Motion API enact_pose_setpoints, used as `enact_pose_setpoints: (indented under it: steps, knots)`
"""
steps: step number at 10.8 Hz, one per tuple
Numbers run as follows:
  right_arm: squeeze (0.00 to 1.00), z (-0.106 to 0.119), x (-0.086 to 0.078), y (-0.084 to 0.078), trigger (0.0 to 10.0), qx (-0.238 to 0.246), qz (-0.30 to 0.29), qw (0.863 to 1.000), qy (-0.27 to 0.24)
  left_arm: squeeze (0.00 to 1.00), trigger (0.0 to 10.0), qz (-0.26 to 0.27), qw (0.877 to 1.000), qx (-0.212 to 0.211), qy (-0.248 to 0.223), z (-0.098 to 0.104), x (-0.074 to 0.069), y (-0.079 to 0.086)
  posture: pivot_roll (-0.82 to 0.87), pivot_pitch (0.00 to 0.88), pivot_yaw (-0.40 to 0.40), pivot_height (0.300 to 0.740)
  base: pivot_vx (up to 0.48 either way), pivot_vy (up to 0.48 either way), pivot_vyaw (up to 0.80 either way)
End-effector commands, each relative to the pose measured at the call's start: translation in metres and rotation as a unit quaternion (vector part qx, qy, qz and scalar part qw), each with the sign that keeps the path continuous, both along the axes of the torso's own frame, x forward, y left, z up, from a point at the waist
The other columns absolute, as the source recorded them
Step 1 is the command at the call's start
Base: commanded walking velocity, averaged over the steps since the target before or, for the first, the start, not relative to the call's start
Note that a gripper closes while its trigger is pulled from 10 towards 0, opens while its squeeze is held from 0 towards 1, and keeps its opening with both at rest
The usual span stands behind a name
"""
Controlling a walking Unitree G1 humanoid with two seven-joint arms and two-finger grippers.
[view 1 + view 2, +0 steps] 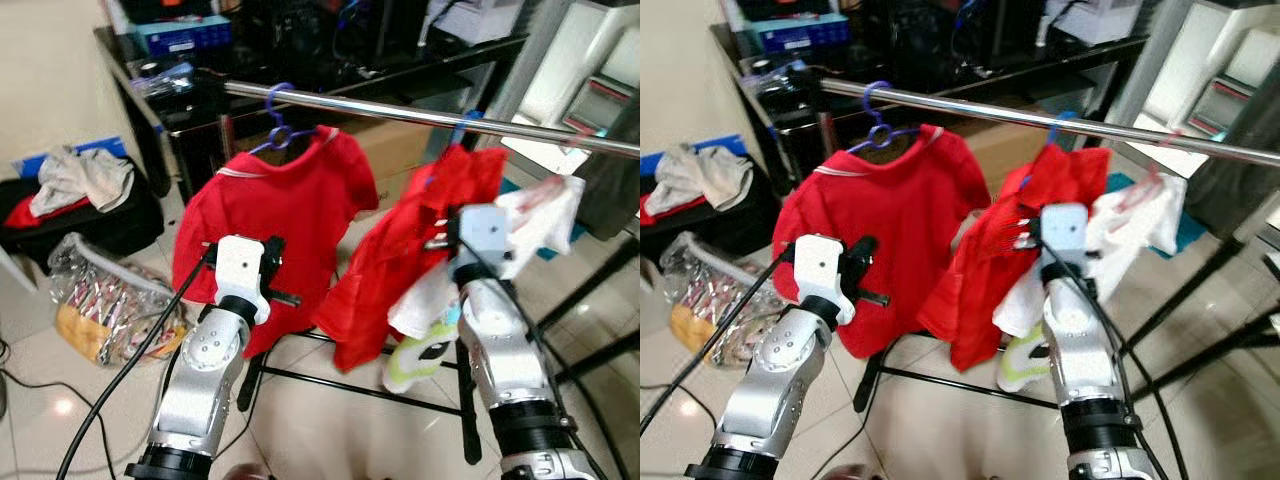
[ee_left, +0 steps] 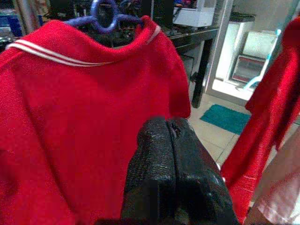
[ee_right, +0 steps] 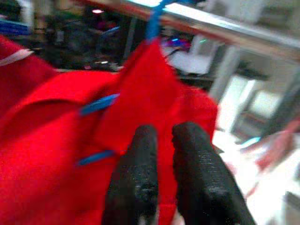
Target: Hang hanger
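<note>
A silver rail (image 1: 400, 113) runs across at chest height. A purple hanger (image 1: 279, 124) hooks over the rail's left part and carries a red shirt (image 1: 270, 210) with white trim. Further right, a blue hanger (image 1: 465, 124) sits by the rail with a crumpled red garment (image 1: 400, 260) draped from it; its hook (image 3: 153, 21) reaches up to the rail. My right gripper (image 3: 164, 133) points at this garment, its fingers a narrow gap apart with nothing between them. My left gripper (image 2: 171, 129) is shut and empty, just in front of the red shirt.
A white garment (image 1: 540, 220) hangs right of the red one, and a white-green cloth (image 1: 425, 350) droops below it. The rack's black floor bars (image 1: 350, 385) lie ahead. A black case with clothes (image 1: 80, 200) and a plastic bag (image 1: 110, 300) sit at left. A black desk (image 1: 300, 60) stands behind.
</note>
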State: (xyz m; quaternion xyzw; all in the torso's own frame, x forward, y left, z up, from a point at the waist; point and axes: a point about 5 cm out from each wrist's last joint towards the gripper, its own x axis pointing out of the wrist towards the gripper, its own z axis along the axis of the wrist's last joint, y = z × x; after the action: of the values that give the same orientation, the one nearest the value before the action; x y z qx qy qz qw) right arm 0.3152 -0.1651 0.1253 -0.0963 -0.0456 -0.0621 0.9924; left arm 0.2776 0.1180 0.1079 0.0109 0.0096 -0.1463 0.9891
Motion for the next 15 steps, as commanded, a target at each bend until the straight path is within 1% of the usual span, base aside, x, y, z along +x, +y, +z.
enact_pose_setpoints:
  steps: [1, 2, 3, 4, 5, 6, 7, 8, 10, 11, 13, 15]
  knots:
    - [1.0, 0.007, 0.003, -0.005, 10.0, -0.011, -0.022, 1.0, -0.009, 0.0, 10.0, -0.004, 1.0, 0.007, -0.006, 0.002, 0.0, -0.001, 0.22, 0.023, -0.036, 0.74, 0.0, 0.0, 0.0]
    - [0.75, 0.0, 0.006, -0.004, 10.0, -0.014, -0.018, 1.0, 0.022, 0.0, 10.0, -0.011, 1.0, 0.017, -0.01, 0.002, -0.001, -0.002, 0.22, 0.023, -0.036, 0.74, 0.0, 0.0, 0.0]
    - [0.39, -0.002, 0.007, 0.003, 10.0, -0.018, -0.011, 0.999, 0.037, 0.0, 10.0, -0.033, 0.998, 0.048, -0.024, 0.003, -0.002, -0.006, 0.22, 0.023, -0.036, 0.74, 0.0, 0.0, 0.0]
    - [0.75, -0.002, 0.011, 0.009, 10.0, -0.014, -0.015, 0.999, 0.047, 0.0, 10.0, -0.073, 0.991, 0.1, -0.054, 0.006, -0.003, -0.011, 0.22, 0.022, -0.036, 0.74, 0.0, 0.0, 0.0]
    - [1.0, -0.002, 0.013, 0.011, 10.0, -0.012, -0.015, 0.999, 0.047, 0.0, 10.0, -0.083, 0.988, 0.114, -0.062, 0.006, -0.004, -0.012, 0.22, 0.022, -0.036, 0.74, 0.0, 0.0, 0.0]
    - [1.0, 0.001, 0.018, 0.015, 10.0, -0.013, -0.022, 0.998, 0.053, 0.0, 10.0, -0.116, 0.978, 0.152, -0.084, 0.007, -0.005, -0.016, 0.23, 0.022, -0.037, 0.74, 0.0, 0.0, 0.0]
    - [1.0, 0.004, 0.021, 0.016, 10.0, -0.022, -0.028, 0.998, 0.056, 0.0, 10.0, -0.128, 0.977, 0.147, -0.088, 0.009, -0.007, -0.019, 0.23, 0.023, -0.038, 0.74, 0.0, 0.0, 0.0]
    - [1.0, 0.006, 0.022, 0.014, 10.0, -0.028, -0.038, 0.997, 0.055, 0.0, 10.0, -0.136, 0.975, 0.152, -0.094, 0.008, -0.01, -0.02, 0.23, 0.023, -0.039, 0.74, 0.0, 0.0, 0.0]
    - [1.0, -0.002, 0.02, 0.004, 10.0, -0.023, -0.073, 0.994, 0.077, 0.0, 10.0, -0.139, 0.973, 0.155, -0.097, 0.005, -0.012, -0.022, 0.23, 0.024, -0.04, 0.74, 0.0, 0.0, 0.0]
    - [0.0, -0.007, 0.018, 0.0, 10.0, -0.016, -0.083, 0.993, 0.088, 0.0, 10.0, -0.142, 0.973, 0.154, -0.098, 0.005, -0.012, -0.024, 0.23, 0.024, -0.041, 0.74, 0.0, 0.0, 0.0]
    - [0.0, -0.022, 0.018, -0.005, 10.0, -0.004, -0.105, 0.986, 0.132, 0.0, 10.0, -0.144, 0.972, 0.153, -0.104, 0.007, -0.009, -0.025, 0.22, 0.022, -0.041, 0.74, 0.0, 0.0, 0.0]
    - [0.0, -0.029, 0.019, -0.007, 10.0, 0.006, -0.123, 0.981, 0.151, 0.0, 10.0, -0.145, 0.972, 0.152, -0.106, 0.007, -0.009, -0.026, 0.22, 0.021, -0.04, 0.74, 0.0, 0.0, 0.0]
